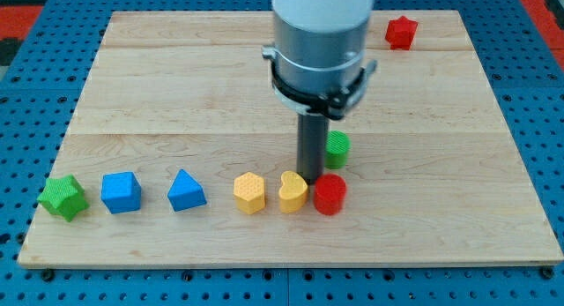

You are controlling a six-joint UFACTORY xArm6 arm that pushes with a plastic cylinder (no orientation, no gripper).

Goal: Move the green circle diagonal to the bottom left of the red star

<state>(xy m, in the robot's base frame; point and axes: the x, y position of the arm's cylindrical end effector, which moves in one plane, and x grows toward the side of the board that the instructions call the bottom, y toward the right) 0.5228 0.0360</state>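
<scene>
End effector: a plain rod with no jaws, so no open or clamped state applies; my tip (310, 179) rests just left of the green circle (337, 148), above the red cylinder (330, 195). Red star (400, 32) sits at the worktop (176, 85) upper right.

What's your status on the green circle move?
My tip down, just left of green circle. Red star far off, top right. Red cylinder and yellow heart crowd the tip.
</scene>
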